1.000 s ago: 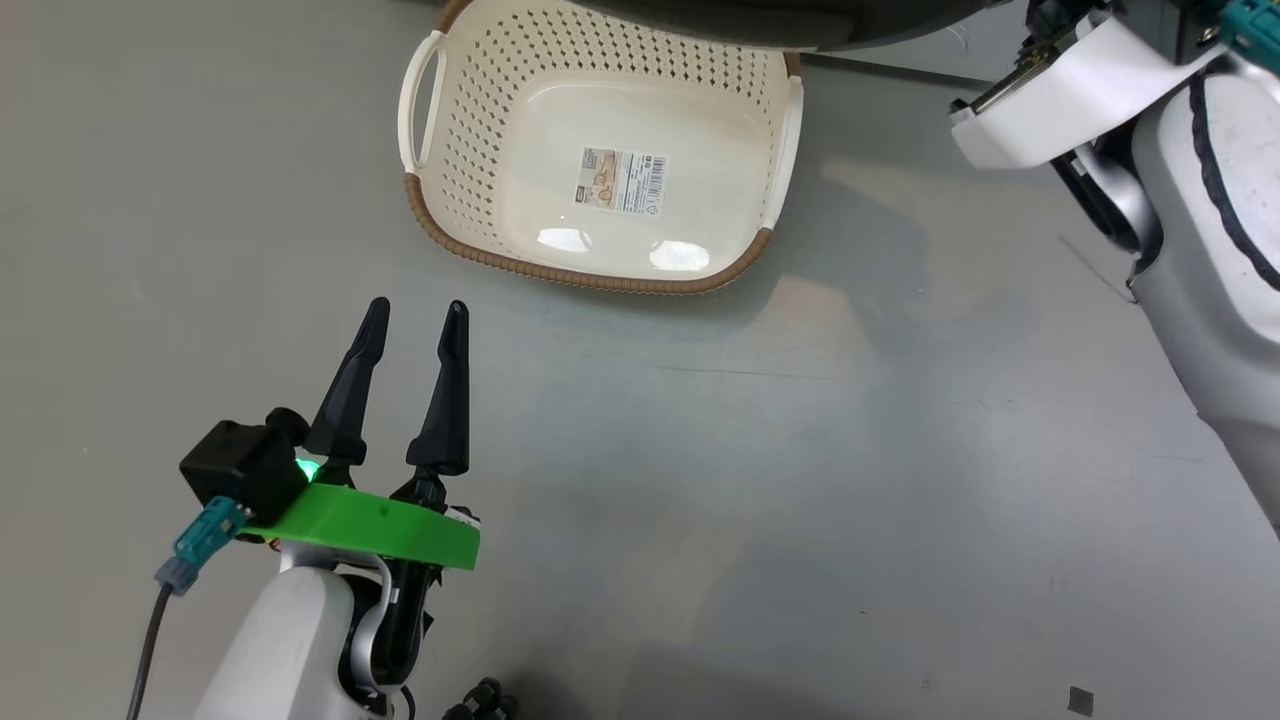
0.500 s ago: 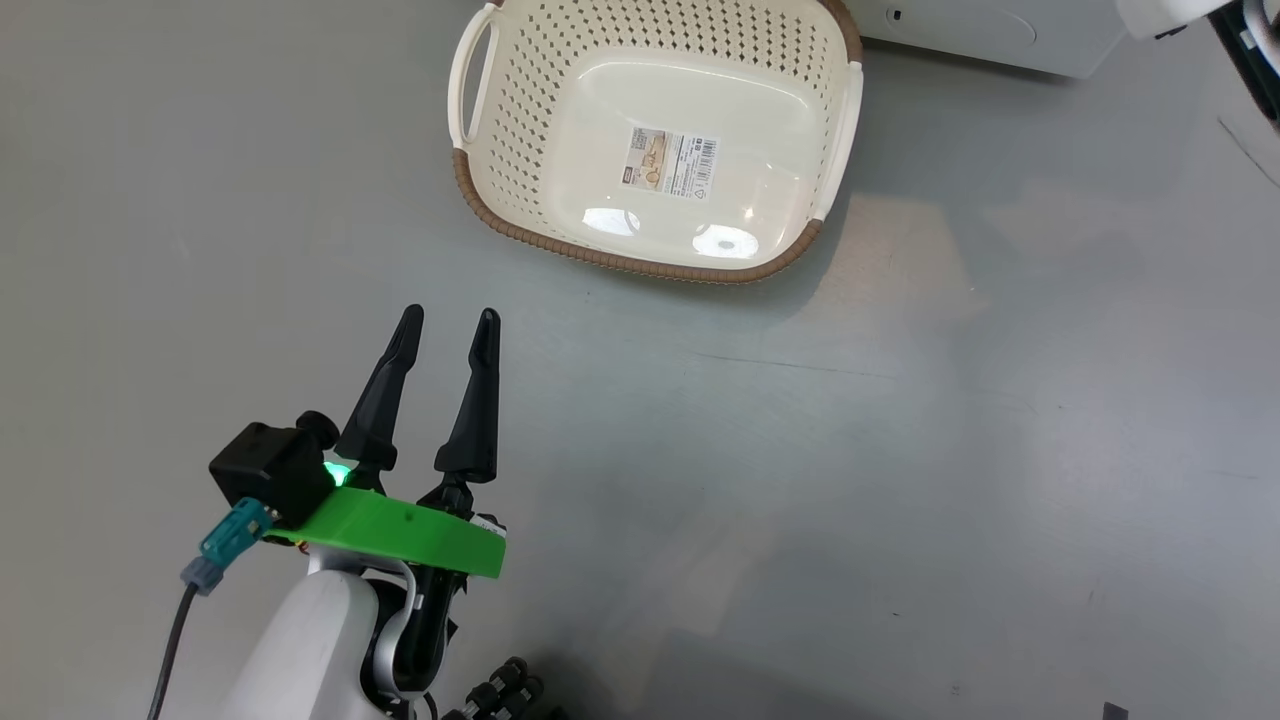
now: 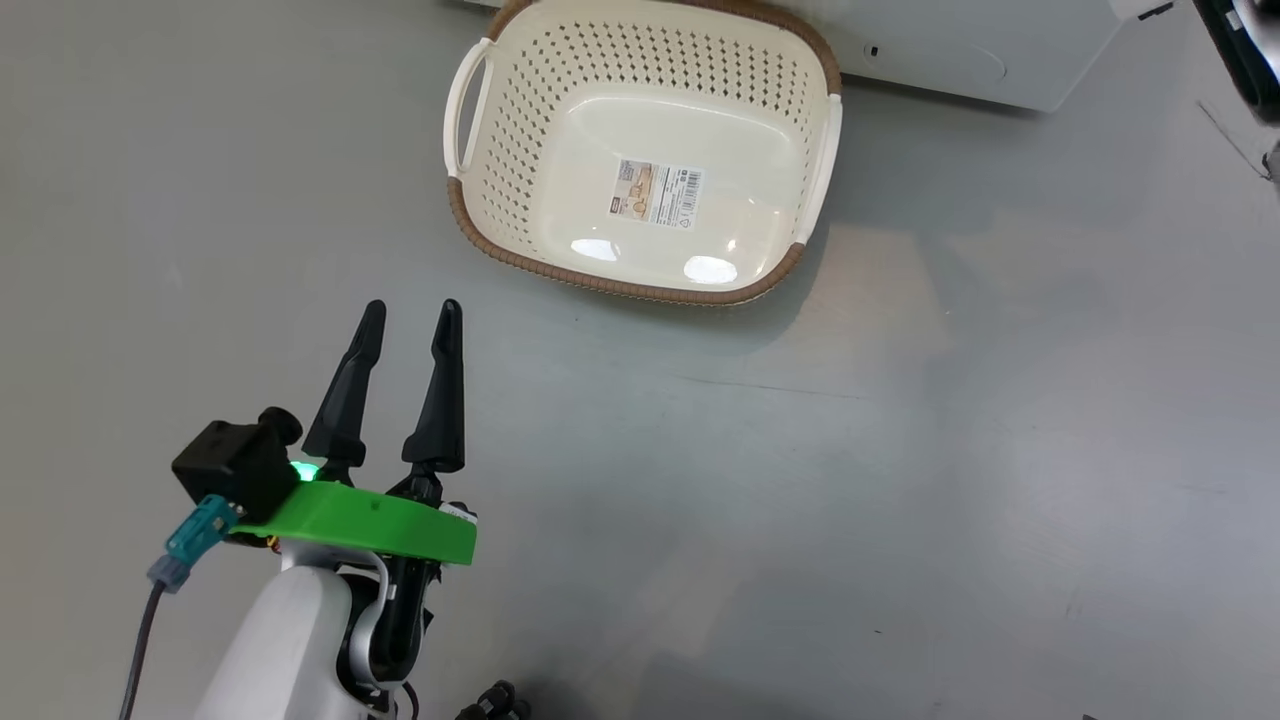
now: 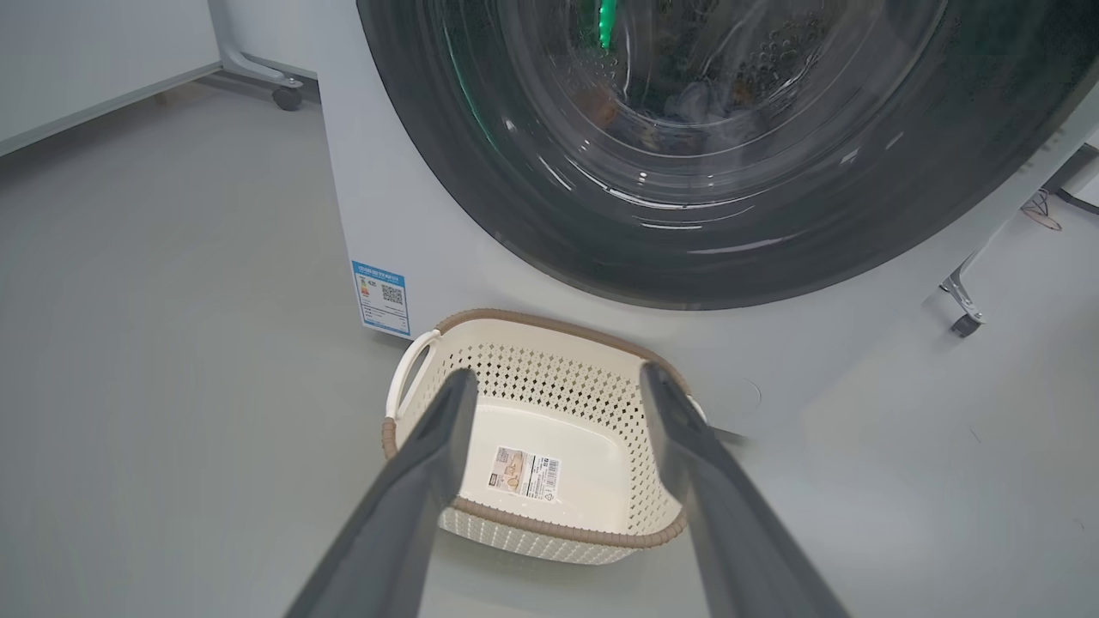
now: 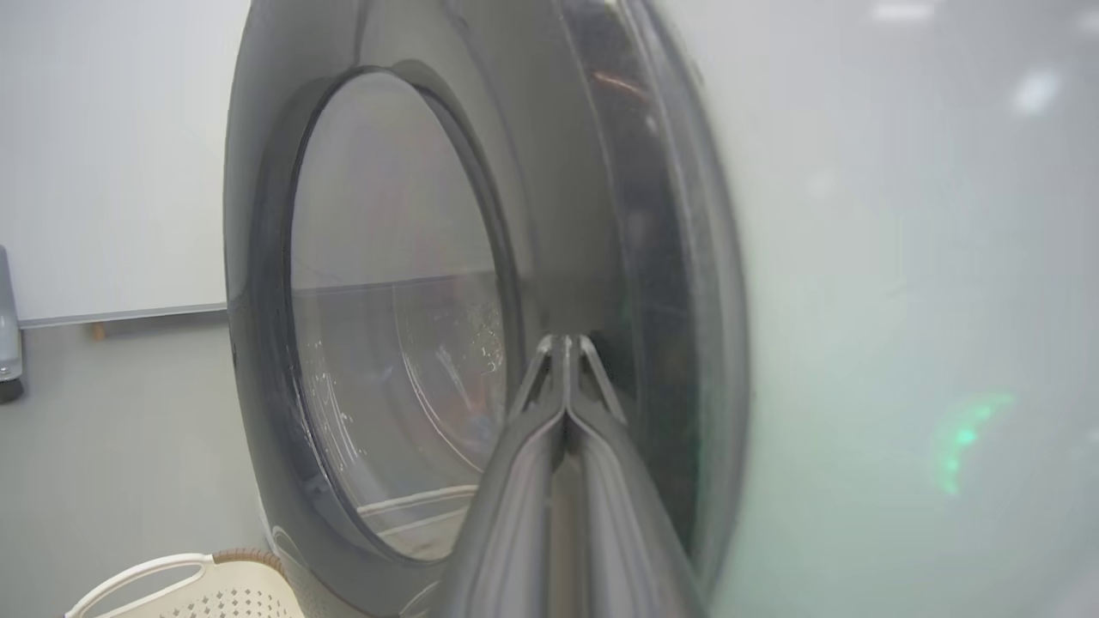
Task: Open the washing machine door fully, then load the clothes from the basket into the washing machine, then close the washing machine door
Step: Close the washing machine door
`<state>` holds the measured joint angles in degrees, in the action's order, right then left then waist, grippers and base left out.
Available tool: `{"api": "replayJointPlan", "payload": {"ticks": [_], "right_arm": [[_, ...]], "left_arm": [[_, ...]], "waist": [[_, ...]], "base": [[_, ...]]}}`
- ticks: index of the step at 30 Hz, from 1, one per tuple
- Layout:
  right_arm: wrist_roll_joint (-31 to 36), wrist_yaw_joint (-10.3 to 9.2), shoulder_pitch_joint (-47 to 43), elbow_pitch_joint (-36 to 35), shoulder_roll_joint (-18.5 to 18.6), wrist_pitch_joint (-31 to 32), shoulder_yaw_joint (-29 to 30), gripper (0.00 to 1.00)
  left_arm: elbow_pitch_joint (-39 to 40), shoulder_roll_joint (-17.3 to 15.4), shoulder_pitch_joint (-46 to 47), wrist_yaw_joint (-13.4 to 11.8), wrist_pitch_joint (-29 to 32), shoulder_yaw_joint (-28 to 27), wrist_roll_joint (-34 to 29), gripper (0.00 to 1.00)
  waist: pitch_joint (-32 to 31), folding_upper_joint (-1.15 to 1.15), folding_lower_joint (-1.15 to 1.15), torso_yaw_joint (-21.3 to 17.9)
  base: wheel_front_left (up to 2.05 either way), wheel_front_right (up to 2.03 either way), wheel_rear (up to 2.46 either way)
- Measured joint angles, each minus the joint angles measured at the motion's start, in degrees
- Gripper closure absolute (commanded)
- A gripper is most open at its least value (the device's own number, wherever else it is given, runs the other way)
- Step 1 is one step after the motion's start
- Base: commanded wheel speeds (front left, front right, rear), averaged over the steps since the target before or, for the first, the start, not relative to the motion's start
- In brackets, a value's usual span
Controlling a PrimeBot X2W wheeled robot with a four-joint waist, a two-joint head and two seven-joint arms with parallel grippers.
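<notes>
Left hand (image 3: 411, 305): two long dark fingers spread wide, nothing between them; hovers above the grey floor (image 3: 900, 450), fingers pointing toward the basket (image 3: 600, 283), near it but apart. Green bracket (image 3: 370, 520) at its wrist.
Right hand (image 5: 567, 342): fingers pressed flat together, gripping nothing; tips lie at the black rim of the washing machine door (image 5: 258, 283), on the side next to the white cabinet; contact cannot be told, the view being blurred.
Item: basket. Cream-white perforated plastic, brown woven rim, pale side handles; upright on the floor, just in front of the washing machine (image 4: 412, 215) and below its door. Barcode sticker (image 3: 655, 193) on the bottom, in plain view.
Item: washing machine. White front-loader; blue label sticker (image 4: 380, 297) low on the front panel, just beside one basket handle.
Item: washing machine door. Wide glossy black rim, bulging clear glass centre; sits against the front panel in the left wrist view.
Item: clothes (image 4: 687, 101). Dim light blue and orange-brown patches behind the glass, inside the perforated drum (image 4: 773, 60); too blurred to tell more.
</notes>
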<state>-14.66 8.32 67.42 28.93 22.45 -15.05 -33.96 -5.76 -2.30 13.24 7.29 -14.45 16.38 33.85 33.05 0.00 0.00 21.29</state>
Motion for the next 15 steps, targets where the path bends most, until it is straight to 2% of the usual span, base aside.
{"api": "replayJointPlan", "payload": {"ticks": [2, 5, 8, 9, 10, 11, 12, 15], "right_arm": [[-0.62, -0.80, -2.06, -2.81, -0.75, -0.01, 0.56, 1.00], [-0.99, -0.81, -6.99, -4.87, -1.82, 0.01, 0.71, 1.00], [-0.99, -0.81, -11.74, -6.84, -2.71, 0.05, 1.51, 0.70], [-0.99, -0.81, -13.09, -7.49, -2.78, 0.05, 1.66, 0.56], [-0.98, -0.81, -14.33, -8.02, -2.80, 0.05, 1.91, 0.37], [-0.98, -0.81, -15.58, -8.48, -2.79, 0.07, 2.30, 0.24], [-0.98, -0.81, -16.81, -8.93, -2.79, 0.07, 2.70, 0.17], [-0.97, -0.81, -20.48, -10.56, -3.00, 0.07, 4.01, 0.03]], "left_arm": [[-0.56, 0.05, 0.06, 0.00, 0.00, -1.42, 0.00, 0.00], [-1.57, 0.05, 0.12, 0.00, 0.00, -2.65, -0.55, 0.00], [-2.94, 0.01, 0.15, 0.00, 0.00, -3.97, -0.69, 0.00], [-3.32, 0.01, 0.15, 0.00, 0.00, -4.28, -0.74, 0.00], [-3.48, 0.00, 0.15, 0.00, 0.00, -4.67, -0.75, 0.00], [-3.68, -0.07, 0.15, 0.00, 0.00, -5.05, -0.78, 0.00], [-3.92, -0.15, 0.15, 0.00, 0.00, -5.39, -0.90, 0.00], [-4.65, -0.45, 0.09, 0.00, 0.00, -7.22, -1.02, 0.00]], "waist": [[-0.96, 0.00, 0.00, -0.83], [-2.15, 0.00, 0.00, -1.98], [-3.62, 0.00, 0.00, -3.37], [-4.19, 0.00, 0.00, -3.89], [-4.77, 0.00, 0.00, -4.41], [-5.38, 0.00, 0.00, -4.98], [-6.00, 0.00, 0.00, -5.55], [-7.93, 0.00, 0.00, -7.38]], "base": [[0.00, 0.00, 0.00], [0.00, 0.00, 0.00], [0.00, 0.00, 0.00], [0.00, 0.00, 0.00], [0.00, 0.00, 0.00], [0.00, 0.00, 0.00], [0.00, 0.00, 0.00], [0.00, 0.00, 0.00]]}}
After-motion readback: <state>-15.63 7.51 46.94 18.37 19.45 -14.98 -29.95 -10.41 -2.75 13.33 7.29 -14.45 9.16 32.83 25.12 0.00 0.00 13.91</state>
